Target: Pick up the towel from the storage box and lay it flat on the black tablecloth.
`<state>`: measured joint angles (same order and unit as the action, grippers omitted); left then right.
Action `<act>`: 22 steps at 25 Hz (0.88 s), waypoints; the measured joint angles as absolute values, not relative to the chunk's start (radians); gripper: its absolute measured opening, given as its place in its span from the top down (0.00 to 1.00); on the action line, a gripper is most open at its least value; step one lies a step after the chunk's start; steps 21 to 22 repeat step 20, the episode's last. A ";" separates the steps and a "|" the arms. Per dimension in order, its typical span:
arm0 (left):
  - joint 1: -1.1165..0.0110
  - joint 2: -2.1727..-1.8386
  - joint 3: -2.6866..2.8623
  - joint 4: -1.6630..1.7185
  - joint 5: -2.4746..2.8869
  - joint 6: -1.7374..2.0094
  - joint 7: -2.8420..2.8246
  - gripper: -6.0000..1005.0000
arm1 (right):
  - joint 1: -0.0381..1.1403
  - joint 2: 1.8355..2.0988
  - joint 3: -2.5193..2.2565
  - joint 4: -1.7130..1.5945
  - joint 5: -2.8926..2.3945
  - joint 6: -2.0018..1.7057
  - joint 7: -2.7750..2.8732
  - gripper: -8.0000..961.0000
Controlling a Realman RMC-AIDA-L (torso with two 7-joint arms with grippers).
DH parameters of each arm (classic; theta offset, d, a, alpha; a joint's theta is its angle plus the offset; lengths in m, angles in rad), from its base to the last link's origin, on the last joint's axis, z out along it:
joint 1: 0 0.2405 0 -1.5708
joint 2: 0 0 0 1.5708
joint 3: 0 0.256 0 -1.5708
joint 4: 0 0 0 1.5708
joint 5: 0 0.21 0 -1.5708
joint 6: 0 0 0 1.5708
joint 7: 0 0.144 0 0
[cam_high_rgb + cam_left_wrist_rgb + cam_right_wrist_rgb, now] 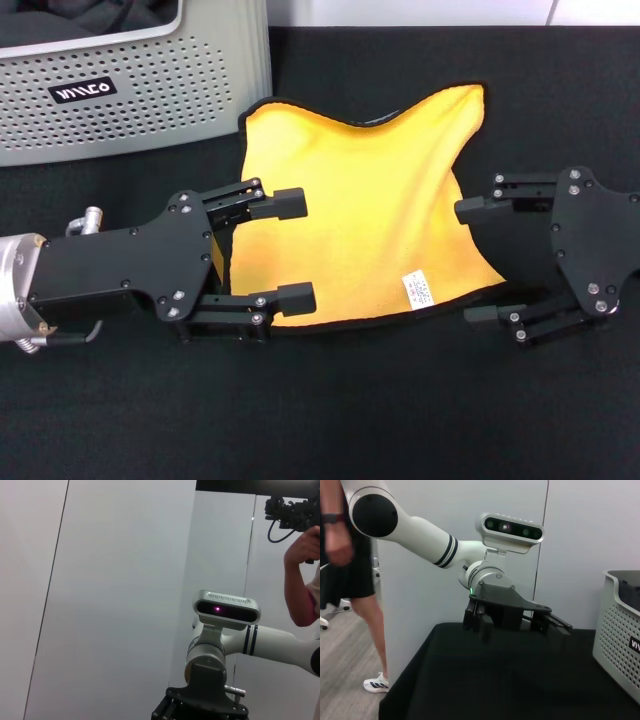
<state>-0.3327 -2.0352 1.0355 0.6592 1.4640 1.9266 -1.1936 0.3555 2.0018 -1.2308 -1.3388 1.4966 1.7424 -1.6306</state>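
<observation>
The towel lies spread on the black tablecloth, yellow-orange face up, with its black edging and its white tag showing. Its far edge dips in the middle and is slightly rumpled. My left gripper is open, its fingertips over the towel's left edge and holding nothing. My right gripper is open and empty just off the towel's right edge. The storage box stands at the back left. The right wrist view shows the left gripper high over the tablecloth.
A dark grey cloth lies inside the storage box. The box wall also shows in the right wrist view. A person stands beside the table. The left wrist view shows a wall, my right arm and a person's arm.
</observation>
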 joint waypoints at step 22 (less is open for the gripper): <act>-0.333 -2.066 1.043 0.659 1.523 1.927 -1.221 0.22 | 0.354 2.003 -1.273 -1.238 1.503 1.742 -1.646 0.09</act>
